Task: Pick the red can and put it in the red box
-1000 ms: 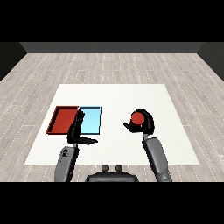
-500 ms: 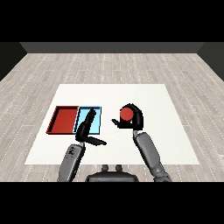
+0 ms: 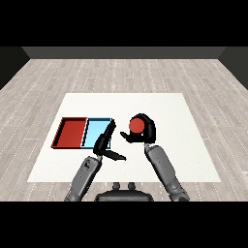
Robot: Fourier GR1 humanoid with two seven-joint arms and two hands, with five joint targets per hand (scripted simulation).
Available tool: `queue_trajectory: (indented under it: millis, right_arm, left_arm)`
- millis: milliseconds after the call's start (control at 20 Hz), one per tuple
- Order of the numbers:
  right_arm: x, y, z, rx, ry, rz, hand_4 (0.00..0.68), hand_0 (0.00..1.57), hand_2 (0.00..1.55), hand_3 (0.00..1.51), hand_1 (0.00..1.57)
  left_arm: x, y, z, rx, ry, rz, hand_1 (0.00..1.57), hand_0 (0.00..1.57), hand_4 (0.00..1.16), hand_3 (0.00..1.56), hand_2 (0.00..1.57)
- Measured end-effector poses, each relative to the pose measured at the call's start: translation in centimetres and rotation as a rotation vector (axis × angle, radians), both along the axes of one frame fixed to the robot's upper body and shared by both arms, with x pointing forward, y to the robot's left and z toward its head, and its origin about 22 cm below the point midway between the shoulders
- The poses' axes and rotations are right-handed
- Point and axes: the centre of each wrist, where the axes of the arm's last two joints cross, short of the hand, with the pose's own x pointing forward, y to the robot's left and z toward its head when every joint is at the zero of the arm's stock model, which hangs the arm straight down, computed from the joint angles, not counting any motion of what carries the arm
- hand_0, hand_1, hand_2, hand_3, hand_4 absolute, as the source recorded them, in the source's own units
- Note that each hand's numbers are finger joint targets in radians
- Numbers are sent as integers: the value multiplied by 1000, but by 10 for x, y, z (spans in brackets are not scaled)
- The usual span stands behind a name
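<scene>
The right hand point(image 3: 144, 130) has its fingers curled around the red can point(image 3: 136, 126), just right of the blue tray point(image 3: 97, 131). The left hand point(image 3: 105, 143) hangs with fingers straight over that tray's right edge, away from the red tray point(image 3: 71, 132).

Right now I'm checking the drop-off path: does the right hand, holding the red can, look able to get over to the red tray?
Probably yes. The right hand holds the red can just right of the light blue tray, which it must cross; the left hand over that tray's right edge may crowd it.

White surface point(image 3: 160, 104) on grey plank floor point(image 3: 121, 72). At left, side by side and touching: red tray point(image 3: 71, 133), light blue tray point(image 3: 95, 132) to its right.
</scene>
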Motion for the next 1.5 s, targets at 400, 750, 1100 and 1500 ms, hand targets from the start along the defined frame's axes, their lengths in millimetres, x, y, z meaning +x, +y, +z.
queue_trajectory:
  millis: [400,750,1100,1500]
  right_arm:
    - [-3,7,8,-11,-4,18,655,1571,1481,1418,1571]
    - [-7,10,5,-4,-16,50,633,1571,1476,1412,1571]
    - [-10,15,4,9,-27,80,619,1571,1474,1407,1571]
    - [-15,35,13,3,-50,96,650,1571,1484,1411,1571]
  left_arm:
    - [2,-19,-9,5,78,-46,0,0,0,0,0]
    - [3,-35,-17,-12,130,-84,0,0,0,0,0]
    - [7,-40,-19,-21,159,-99,0,0,0,0,0]
    - [14,-43,-20,-29,156,-116,0,0,0,0,0]
